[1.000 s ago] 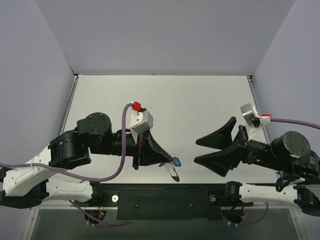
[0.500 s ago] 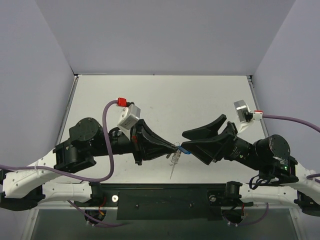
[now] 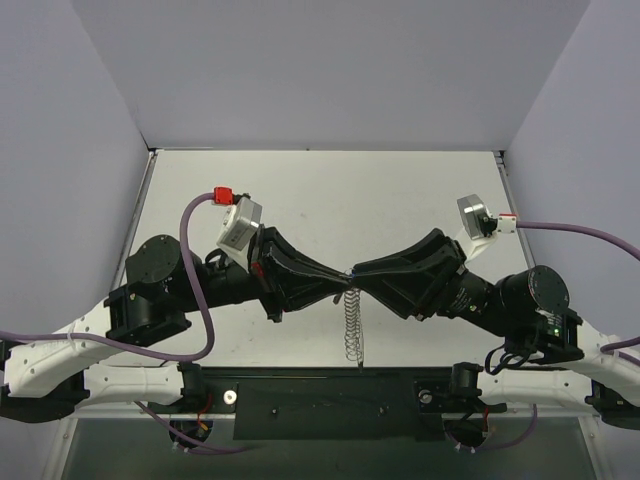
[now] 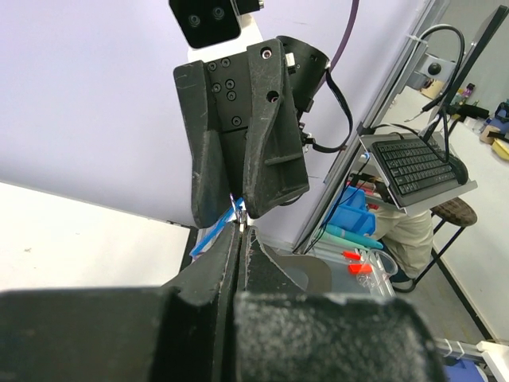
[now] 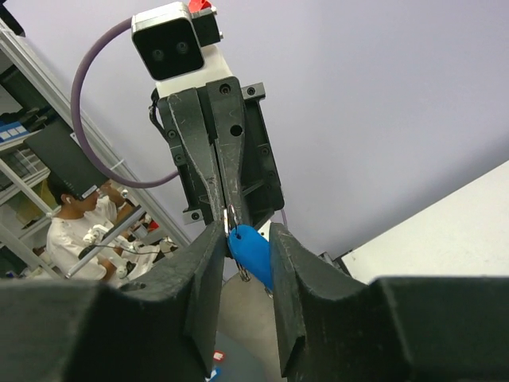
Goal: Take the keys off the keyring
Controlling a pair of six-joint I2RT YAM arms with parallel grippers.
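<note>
Right end effector (image 5: 245, 237) around blue-headed key (image 5: 250, 253)

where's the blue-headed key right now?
Centre of the right wrist view: blue-headed key between the right gripper jaws, just below the left gripper tips.

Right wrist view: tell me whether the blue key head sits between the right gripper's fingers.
Yes, the blue key head sits between the fingers of the right gripper.

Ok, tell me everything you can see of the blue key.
The blue-headed key shows mainly a bright blue, smooth plastic head, tilted, held in the air. The right gripper is closing on it, one finger each side. Its upper end reaches the shut tips of the left gripper, beside a thin metal loop. Its blade cannot be made out.
</note>
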